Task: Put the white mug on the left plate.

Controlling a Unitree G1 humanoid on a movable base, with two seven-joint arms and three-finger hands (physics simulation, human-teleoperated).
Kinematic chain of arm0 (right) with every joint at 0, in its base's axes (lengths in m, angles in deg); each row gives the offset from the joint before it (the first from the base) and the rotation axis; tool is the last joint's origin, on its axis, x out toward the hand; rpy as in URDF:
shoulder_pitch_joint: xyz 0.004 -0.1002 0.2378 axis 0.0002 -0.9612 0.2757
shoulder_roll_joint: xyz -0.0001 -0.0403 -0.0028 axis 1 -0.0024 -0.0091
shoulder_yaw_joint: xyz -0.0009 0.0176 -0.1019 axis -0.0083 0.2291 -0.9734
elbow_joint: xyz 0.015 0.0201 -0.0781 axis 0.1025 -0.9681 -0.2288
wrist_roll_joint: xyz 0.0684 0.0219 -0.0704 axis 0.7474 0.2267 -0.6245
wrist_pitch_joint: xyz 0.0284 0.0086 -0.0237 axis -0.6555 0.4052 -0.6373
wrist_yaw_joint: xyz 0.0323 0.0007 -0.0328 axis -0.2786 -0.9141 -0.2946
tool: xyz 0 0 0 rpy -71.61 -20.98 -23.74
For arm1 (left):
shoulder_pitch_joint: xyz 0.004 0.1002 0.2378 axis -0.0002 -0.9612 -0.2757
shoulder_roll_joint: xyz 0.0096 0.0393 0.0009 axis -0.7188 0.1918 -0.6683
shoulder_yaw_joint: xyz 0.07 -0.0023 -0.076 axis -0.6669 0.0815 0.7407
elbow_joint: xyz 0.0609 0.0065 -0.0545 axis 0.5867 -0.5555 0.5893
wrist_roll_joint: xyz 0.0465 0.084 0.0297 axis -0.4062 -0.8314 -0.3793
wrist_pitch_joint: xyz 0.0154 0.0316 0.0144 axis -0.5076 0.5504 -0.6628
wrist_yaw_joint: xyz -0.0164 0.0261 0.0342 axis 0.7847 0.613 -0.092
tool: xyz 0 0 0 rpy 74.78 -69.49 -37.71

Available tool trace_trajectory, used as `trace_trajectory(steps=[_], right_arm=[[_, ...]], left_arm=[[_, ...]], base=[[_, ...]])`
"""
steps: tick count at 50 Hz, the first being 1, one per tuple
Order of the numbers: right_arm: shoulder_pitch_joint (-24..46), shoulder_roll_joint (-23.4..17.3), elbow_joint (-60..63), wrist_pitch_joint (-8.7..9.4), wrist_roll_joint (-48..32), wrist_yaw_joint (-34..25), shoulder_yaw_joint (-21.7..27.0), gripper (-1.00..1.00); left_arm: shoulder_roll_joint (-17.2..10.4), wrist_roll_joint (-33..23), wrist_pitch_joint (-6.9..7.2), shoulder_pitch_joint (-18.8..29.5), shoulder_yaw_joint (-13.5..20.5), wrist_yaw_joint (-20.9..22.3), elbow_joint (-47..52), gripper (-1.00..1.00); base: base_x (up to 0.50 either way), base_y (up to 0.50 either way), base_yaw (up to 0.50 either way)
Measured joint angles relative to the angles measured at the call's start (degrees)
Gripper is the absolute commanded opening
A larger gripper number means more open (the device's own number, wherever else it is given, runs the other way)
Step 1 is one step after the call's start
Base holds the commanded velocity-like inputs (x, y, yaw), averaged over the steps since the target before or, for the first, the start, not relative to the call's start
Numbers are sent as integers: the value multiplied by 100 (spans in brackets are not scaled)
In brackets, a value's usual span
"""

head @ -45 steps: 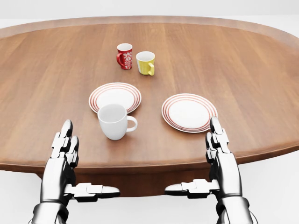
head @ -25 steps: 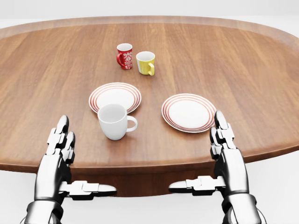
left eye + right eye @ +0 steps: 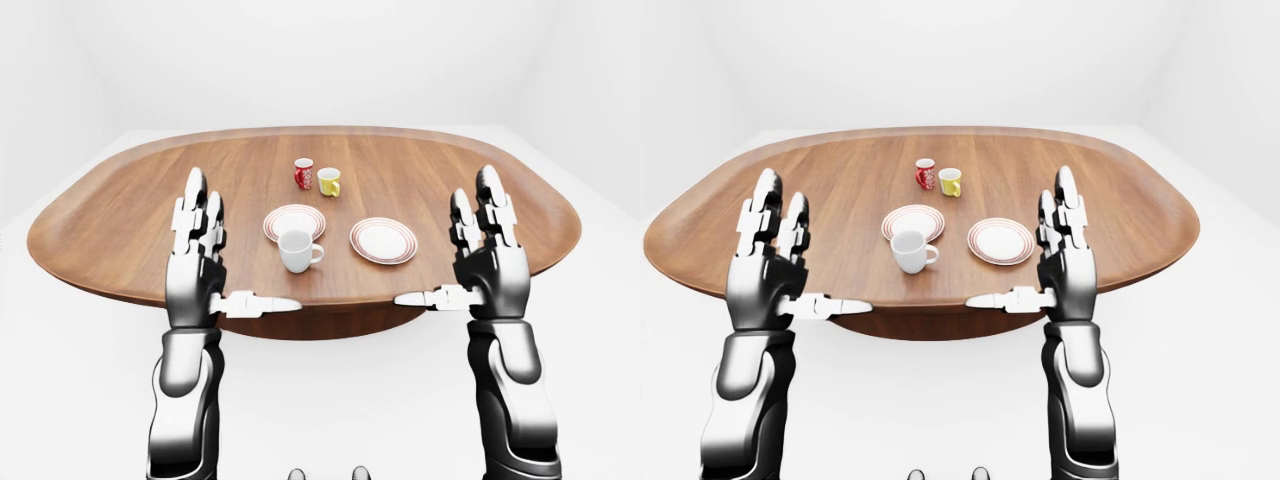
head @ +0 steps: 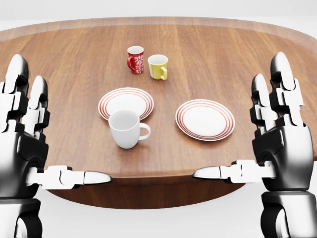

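The white mug [image 4: 126,128] stands upright on the wooden table [image 4: 69,54], its handle to the right. It touches or overlaps the lower edge of the left plate [image 4: 125,100], white with red rings; I cannot tell which. My left hand [image 4: 49,129] is open, fingers up and thumb pointing right, at the left of the head view and apart from the mug. My right hand [image 4: 242,116] is open the same way at the right, thumb pointing left. Both hands are empty and held near the table's lower edge.
A second red-ringed plate [image 4: 204,119] lies right of the mug. A red mug [image 4: 135,59] and a yellow mug [image 4: 158,66] stand side by side above the plates. The oval table's edge [image 3: 300,310] runs just past my thumbs; white floor surrounds it.
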Motion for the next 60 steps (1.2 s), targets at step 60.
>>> trace_trajectory(steps=[60], right_arm=[[-129,33,159,0,56,-214,-43,100]], left_arm=[[-39,13,0,-11,58,5,218,100]], base=[[12,26,0]])
